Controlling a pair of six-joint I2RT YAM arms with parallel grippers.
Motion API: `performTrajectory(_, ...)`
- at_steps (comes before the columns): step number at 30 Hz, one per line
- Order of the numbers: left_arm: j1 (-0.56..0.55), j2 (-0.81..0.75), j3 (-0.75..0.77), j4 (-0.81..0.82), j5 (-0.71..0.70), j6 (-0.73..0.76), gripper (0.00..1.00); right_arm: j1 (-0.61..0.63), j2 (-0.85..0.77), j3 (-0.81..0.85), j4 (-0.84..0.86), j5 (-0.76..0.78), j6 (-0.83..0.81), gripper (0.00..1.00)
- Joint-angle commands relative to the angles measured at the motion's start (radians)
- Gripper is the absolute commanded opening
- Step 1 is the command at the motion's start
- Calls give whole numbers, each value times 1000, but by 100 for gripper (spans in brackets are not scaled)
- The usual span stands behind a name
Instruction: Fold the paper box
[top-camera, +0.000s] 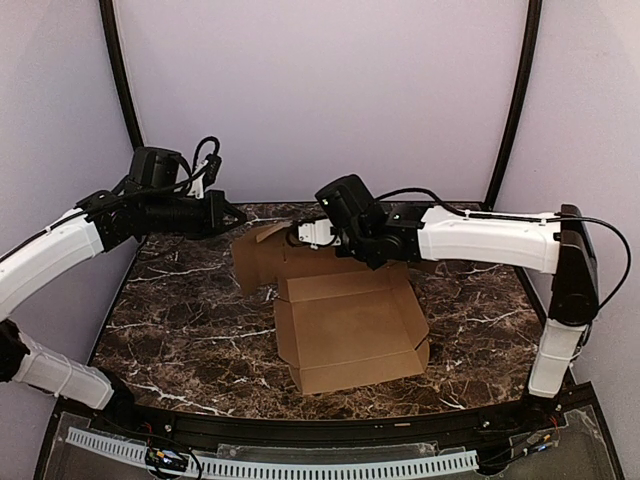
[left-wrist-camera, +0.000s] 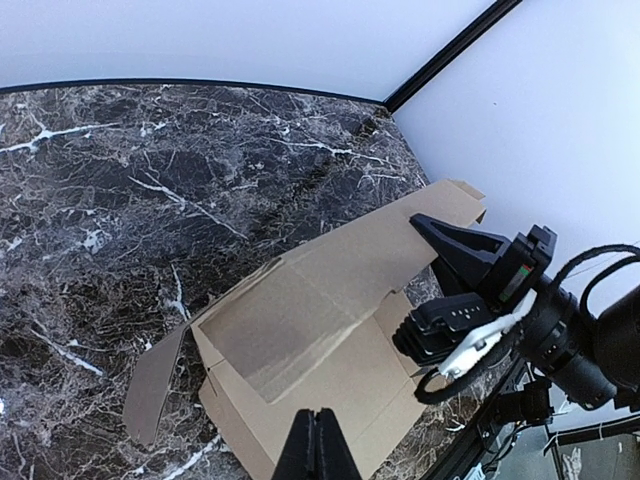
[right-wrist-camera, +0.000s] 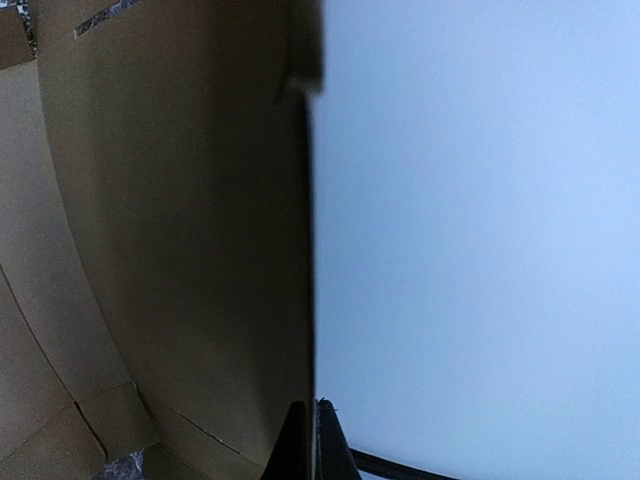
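Observation:
The paper box (top-camera: 350, 330) is plain brown cardboard lying open in the middle of the table, its tray walls partly raised. Its lid panel (top-camera: 262, 258) stands tilted up at the back left. My right gripper (top-camera: 298, 236) reaches in from the right and is shut on the lid's edge. In the right wrist view the thin cardboard (right-wrist-camera: 170, 250) runs edge-on between the closed fingertips of that gripper (right-wrist-camera: 315, 412). My left gripper (top-camera: 236, 213) hovers just left of the lid. It (left-wrist-camera: 318, 420) is shut on nothing, with the box (left-wrist-camera: 330, 300) below it and the right gripper (left-wrist-camera: 428, 230) beyond it.
The dark marble table (top-camera: 180, 330) spreads around the box. Black frame poles (top-camera: 120, 70) rise at the back corners against pale lavender walls. A loose side flap (left-wrist-camera: 150, 385) of the box hangs from the raised lid at the left.

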Motion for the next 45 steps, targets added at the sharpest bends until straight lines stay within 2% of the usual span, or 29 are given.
performTrajectory(1,-2,29,25,53,-3,-66,1,12,-45,-22,48,27,62,0)
performTrajectory(16,-5,197,24,151,-15,-177,1,25,-41,-4,50,37,136,0)
performTrajectory(31,-85,290,55,188,-126,-243,1,45,-18,46,-15,11,285,0)
performTrajectory(45,-127,379,141,270,-97,-300,1,71,-5,19,-76,-37,419,0)
